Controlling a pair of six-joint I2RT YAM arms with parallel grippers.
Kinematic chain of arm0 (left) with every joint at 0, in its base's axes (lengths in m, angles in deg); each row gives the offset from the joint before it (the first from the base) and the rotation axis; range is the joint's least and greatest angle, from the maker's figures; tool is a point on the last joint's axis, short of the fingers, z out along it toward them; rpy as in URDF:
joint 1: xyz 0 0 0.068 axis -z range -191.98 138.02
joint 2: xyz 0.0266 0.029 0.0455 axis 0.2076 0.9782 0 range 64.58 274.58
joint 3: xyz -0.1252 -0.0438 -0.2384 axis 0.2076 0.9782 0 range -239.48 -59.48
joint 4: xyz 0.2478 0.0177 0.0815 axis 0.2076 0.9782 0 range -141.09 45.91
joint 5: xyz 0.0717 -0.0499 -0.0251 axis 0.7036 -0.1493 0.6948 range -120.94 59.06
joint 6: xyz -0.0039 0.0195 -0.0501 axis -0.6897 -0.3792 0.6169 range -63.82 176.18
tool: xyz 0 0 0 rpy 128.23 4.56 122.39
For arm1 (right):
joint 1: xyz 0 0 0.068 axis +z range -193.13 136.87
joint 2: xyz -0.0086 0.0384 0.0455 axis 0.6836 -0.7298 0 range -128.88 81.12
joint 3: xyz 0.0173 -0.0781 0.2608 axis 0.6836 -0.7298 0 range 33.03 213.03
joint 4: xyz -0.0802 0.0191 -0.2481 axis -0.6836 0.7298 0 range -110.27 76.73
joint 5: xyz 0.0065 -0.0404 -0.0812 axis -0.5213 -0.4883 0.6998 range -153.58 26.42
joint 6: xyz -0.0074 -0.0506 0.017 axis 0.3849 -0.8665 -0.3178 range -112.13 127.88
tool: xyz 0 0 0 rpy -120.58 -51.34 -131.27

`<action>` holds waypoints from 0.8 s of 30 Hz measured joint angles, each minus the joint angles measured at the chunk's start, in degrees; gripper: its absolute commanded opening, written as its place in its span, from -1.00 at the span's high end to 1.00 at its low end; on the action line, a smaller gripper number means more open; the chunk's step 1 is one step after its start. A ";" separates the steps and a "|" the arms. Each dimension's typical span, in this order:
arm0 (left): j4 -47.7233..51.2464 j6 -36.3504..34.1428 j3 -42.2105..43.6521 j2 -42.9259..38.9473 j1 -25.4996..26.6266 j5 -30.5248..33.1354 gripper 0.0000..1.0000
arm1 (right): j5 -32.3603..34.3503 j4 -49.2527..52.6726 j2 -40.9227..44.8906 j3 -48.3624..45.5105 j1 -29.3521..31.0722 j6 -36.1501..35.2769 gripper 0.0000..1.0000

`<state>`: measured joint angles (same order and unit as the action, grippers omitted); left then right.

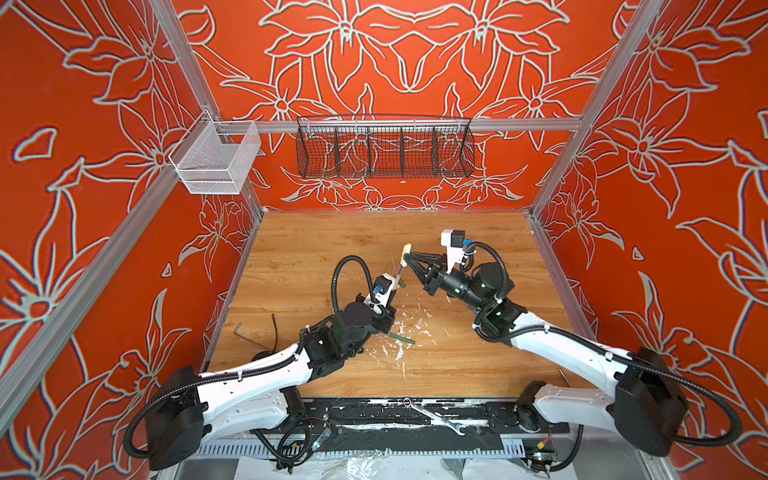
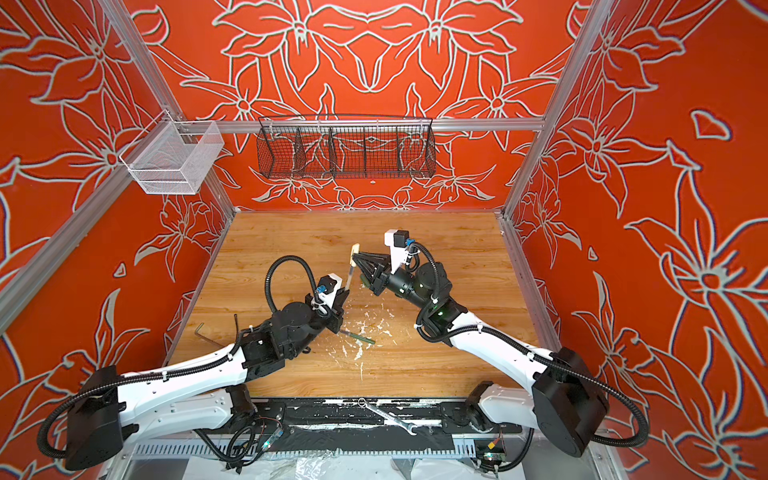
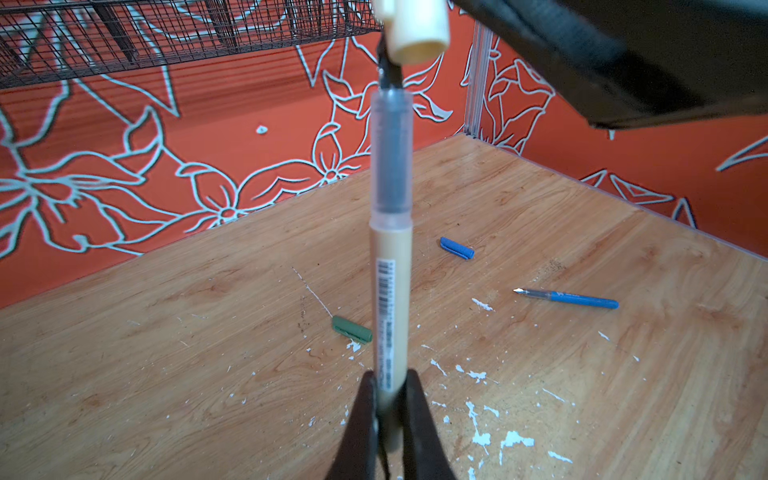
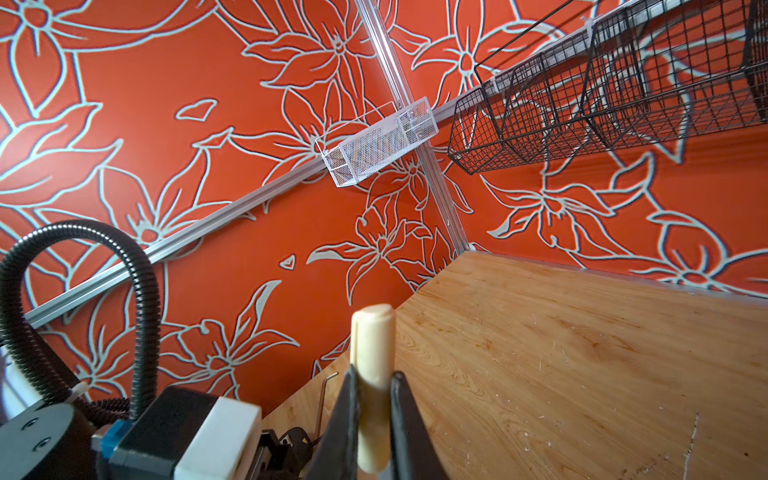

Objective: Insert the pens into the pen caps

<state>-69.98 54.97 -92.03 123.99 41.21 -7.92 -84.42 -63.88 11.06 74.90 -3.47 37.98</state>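
My left gripper (image 3: 390, 378) is shut on the lower barrel of the beige pen (image 3: 390, 266), which points up and away. Its dark tip reaches the rim of the open mouth of the beige pen cap (image 3: 417, 33). I cannot tell if the tip is inside. My right gripper (image 4: 372, 374) is shut on that cap (image 4: 372, 353). In both top views pen (image 1: 399, 274) and cap (image 1: 405, 252) meet above mid-table. On the table lie a green pen (image 1: 401, 337), a green cap (image 3: 351, 329), a blue cap (image 3: 456, 248) and a blue pen (image 3: 571, 299).
A bent hex key (image 1: 239, 332) lies near the table's left edge. A silver wrench (image 1: 436, 419) rests on the black front rail. A black wire basket (image 1: 384, 147) and a white mesh basket (image 1: 216, 160) hang on the walls. White paint flecks (image 1: 409, 328) mark the wood.
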 measured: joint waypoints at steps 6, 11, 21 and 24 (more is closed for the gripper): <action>0.00 0.07 0.00 0.00 0.00 -0.35 1.00 | 0.48 -0.44 0.00 -0.02 0.24 -0.11 0.87; 0.15 0.17 0.00 -0.04 0.00 -0.48 1.00 | 1.07 1.31 0.50 0.85 0.24 -2.05 0.89; 0.20 0.26 0.00 -0.28 0.00 -0.83 1.00 | 2.95 2.95 1.84 2.49 0.24 -5.20 0.90; 0.28 0.26 0.00 -0.70 0.00 -0.85 1.00 | 3.34 3.06 1.75 2.49 0.24 -5.42 0.89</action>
<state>-69.70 55.23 -92.03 123.30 41.21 -8.77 -81.08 -60.82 12.80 77.39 -3.23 32.56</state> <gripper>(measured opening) 0.099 0.143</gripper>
